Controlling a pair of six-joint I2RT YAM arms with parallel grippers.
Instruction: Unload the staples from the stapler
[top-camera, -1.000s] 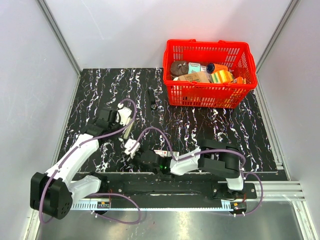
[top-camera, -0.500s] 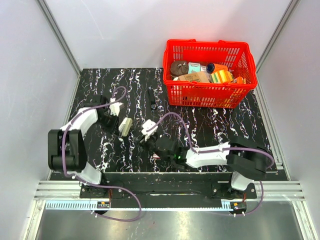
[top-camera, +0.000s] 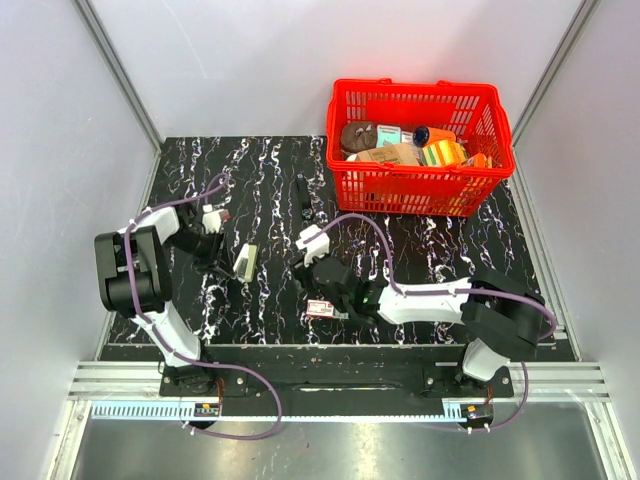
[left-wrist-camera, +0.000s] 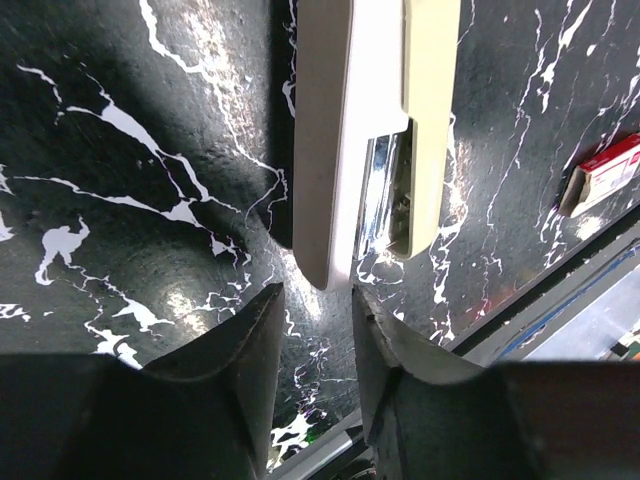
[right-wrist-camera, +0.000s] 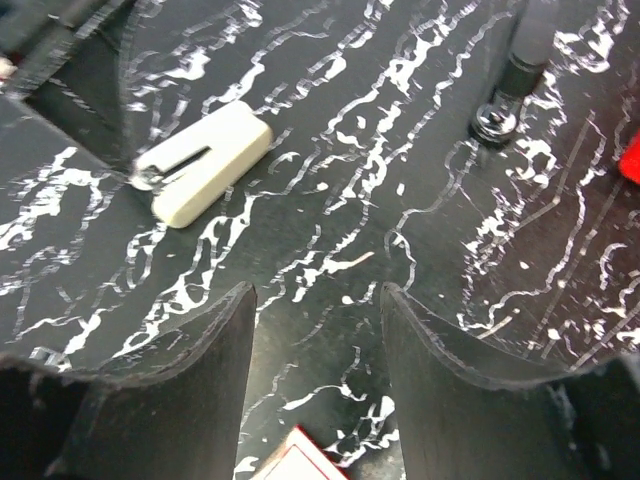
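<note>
- Slim black bar: it lies flat on the dark marbled worktop (top-camera: 450, 260), just left of the red basket (top-camera: 400, 190) and lengthwise toward the far edge. In the right wrist view it lies ahead and to the right of the fingers, with a small shiny round part at its nearer end. Neither pincer touches it.
- Left pincer (left-wrist-camera: 313, 300): the jaws stand a narrow gap apart and grip nothing. The rounded end of the cream-beige oblong stapler (left-wrist-camera: 345, 130) lies just beyond the fingertips (left-wrist-camera: 262, 310), in line with the gap. It cannot be told whether the tips touch it.
- Cream-beige oblong stapler: it lies on the worktop left of centre, near the left arm and well apart from the black bar. The left wrist view shows a bright metal part in a slot along its side.
- Right pincer (right-wrist-camera: 315, 290): the jaws stand moderately wide, with only bare worktop between them. It hangs over the middle of the worktop, between the cream-beige stapler to its left and the black bar further ahead.
- Small red-and-white box (top-camera: 321, 308): it lies flat on the worktop near the front edge, beneath the right arm. In the right wrist view one corner shows at the bottom, between the finger roots.
- Red basket: it stands at the far right corner of the worktop and holds assorted packets.
</note>
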